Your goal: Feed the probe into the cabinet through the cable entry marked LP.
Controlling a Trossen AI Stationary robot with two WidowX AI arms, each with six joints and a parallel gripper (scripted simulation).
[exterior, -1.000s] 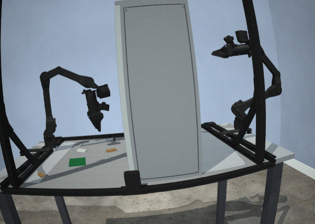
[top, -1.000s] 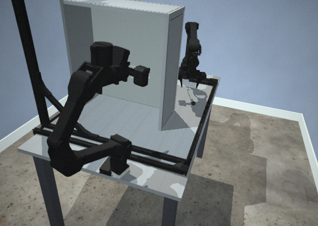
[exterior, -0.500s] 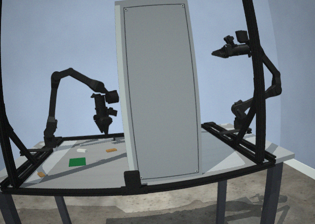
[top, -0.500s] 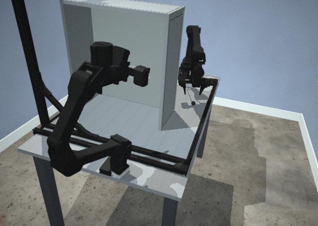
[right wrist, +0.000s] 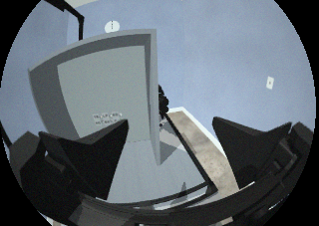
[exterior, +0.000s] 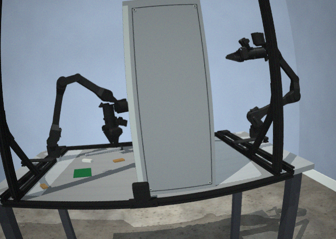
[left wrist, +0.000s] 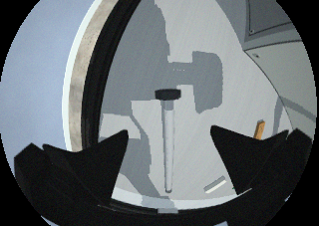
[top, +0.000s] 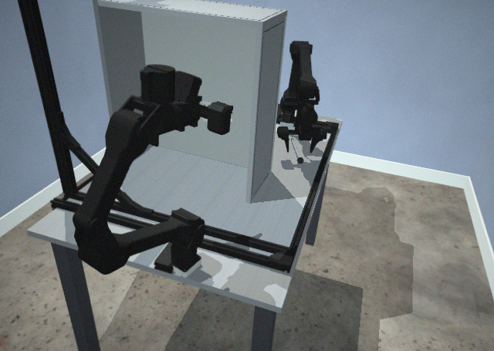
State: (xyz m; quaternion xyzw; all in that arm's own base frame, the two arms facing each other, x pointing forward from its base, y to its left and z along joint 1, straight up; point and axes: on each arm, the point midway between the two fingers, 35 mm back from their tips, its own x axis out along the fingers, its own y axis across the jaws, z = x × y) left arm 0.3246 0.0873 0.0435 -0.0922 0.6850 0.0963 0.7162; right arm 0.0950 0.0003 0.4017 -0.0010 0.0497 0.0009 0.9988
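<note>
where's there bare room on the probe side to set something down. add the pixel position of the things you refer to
Best patch: between the green square (exterior: 82,173) and the cabinet (top: 272,100) (exterior: 170,95), though a shadow crosses it. Crowded: around the probe (top: 296,150) (exterior: 103,151) (left wrist: 168,141), with the left gripper (top: 299,151) (exterior: 115,142) (left wrist: 170,132) above.
</note>
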